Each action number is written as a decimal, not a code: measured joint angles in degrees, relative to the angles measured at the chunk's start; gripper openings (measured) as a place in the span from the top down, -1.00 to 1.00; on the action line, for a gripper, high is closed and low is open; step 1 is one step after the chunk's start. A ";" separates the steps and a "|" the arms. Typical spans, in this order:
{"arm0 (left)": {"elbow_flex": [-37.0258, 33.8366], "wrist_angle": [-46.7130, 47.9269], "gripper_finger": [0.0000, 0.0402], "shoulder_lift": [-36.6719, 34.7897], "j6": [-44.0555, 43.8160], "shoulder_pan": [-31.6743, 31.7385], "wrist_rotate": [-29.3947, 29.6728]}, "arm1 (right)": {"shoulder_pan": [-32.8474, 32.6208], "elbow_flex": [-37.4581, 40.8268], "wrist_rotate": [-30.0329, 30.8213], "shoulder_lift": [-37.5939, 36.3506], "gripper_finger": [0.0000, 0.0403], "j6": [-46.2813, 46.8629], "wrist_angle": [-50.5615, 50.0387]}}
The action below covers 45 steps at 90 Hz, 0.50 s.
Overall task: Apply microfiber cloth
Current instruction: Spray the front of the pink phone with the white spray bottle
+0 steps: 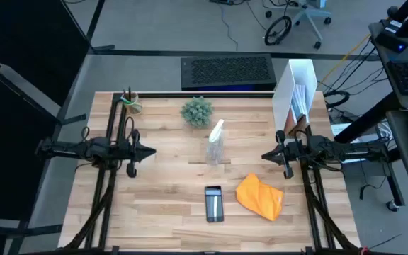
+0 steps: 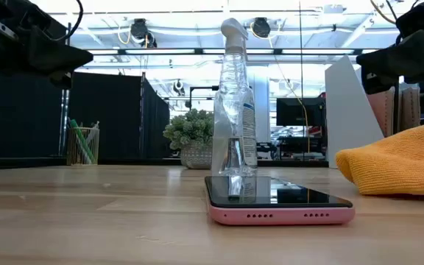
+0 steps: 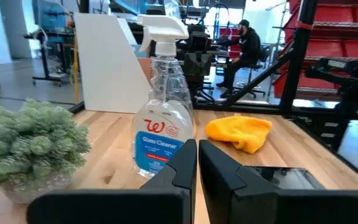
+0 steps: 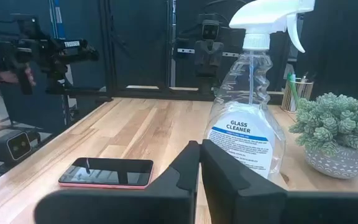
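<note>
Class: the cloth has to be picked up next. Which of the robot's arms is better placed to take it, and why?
Probably the right. In the high view the microfiber cloth lies just in front of the right end effector, right of the smartphone. The left end effector waits across the table, with the glass cleaner bottle between the arms.

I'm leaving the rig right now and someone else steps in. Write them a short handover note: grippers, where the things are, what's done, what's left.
Left gripper: shut, empty, held above the table's left side, pointing inward.
Right gripper: shut, empty, held above the right side, facing the left one.
Microfiber cloth: crumpled on the table near the front, right of centre, nearer the right arm, untouched.
Smartphone: flat, screen up, just left of the cloth.
Spray bottle: upright mid-table, behind the phone.
Done: nothing yet visible; neither arm holds anything.
Left: pick up the cloth, probably with the right gripper, and apply it, presumably to the phone screen.
</note>
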<state>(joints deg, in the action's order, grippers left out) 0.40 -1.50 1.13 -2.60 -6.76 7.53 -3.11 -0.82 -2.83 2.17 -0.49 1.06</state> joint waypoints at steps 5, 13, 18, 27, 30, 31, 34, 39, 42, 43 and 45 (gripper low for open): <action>0.00 0.00 0.98 -0.01 -0.43 -0.01 -0.01 | 0.02 0.00 0.00 -0.02 1.00 -0.50 0.10; -0.01 0.15 0.98 0.00 -12.97 -0.03 -3.23 | -0.01 0.00 -0.10 0.02 1.00 1.73 2.02; -0.01 -0.11 0.98 0.00 -19.02 -0.07 -3.95 | -0.16 0.00 -0.12 0.00 1.00 9.01 5.06; 0.01 -0.68 0.98 0.00 -21.10 0.04 -3.41 | -0.28 0.00 0.18 0.00 1.00 20.54 10.06; 0.00 -0.57 0.98 0.00 -21.17 -0.01 -3.35 | -0.24 0.00 1.48 0.04 1.00 21.01 11.75; 0.00 -0.57 0.98 0.00 -21.36 -0.01 -3.34 | -0.24 0.00 2.16 0.11 1.00 20.87 12.47; -0.01 -0.70 0.98 0.00 -22.17 0.00 -3.24 | -0.22 0.00 5.31 0.28 1.00 20.59 14.60; 0.03 -1.22 0.98 0.04 -22.60 0.02 -2.72 | -0.22 0.00 11.89 0.57 1.00 22.37 19.04; 0.16 -1.52 0.98 0.34 -22.67 0.01 -2.40 | -0.19 0.00 14.40 1.32 1.00 24.11 22.50; 0.23 -1.53 0.98 0.51 -22.72 0.01 -2.31 | -0.17 -0.02 14.79 1.64 1.00 24.53 23.73; 0.53 -1.41 0.99 0.97 -22.94 0.01 -1.98 | -0.16 -0.17 14.83 2.35 1.00 24.82 25.84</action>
<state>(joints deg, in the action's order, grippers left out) 0.92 -2.90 2.09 -25.54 -6.74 5.55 -3.28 -0.99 12.00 4.53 24.33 26.90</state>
